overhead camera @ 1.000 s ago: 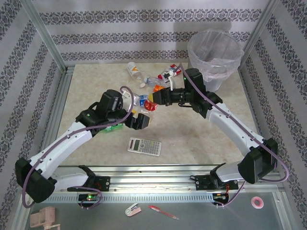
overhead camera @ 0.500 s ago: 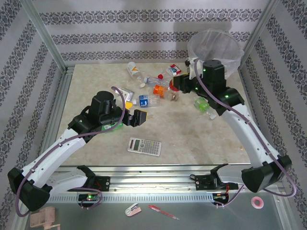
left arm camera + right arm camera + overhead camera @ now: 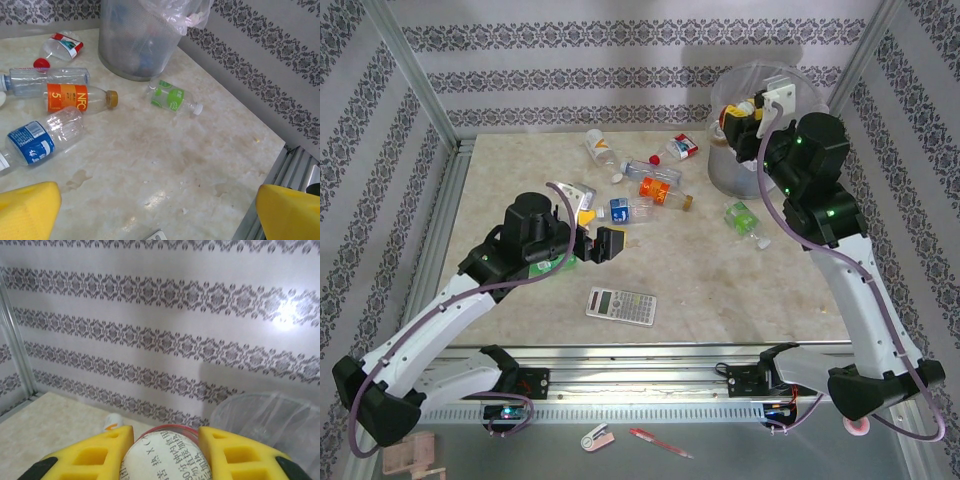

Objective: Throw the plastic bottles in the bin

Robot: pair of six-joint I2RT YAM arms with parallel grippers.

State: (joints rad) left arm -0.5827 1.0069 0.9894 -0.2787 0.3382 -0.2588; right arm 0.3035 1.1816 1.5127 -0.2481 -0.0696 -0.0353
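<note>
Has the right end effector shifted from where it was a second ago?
Yes. The right end effector, shut on a bottle, has swung from the bottle pile at mid-table away and rightward to the bin rim.

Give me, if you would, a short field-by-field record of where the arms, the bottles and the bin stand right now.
Left gripper: open, empty, hovering above the table
Right gripper: shut on the held bottle, raised by the bin's rim, not yet released
Bin: upright, far right corner, lined with a bag
Loose on table: green-label bottle nearest the bin; orange-label bottle; blue-label bottle; red-and-white-label bottle
Calculator: flat, toward the near edge, apart from both grippers
</note>
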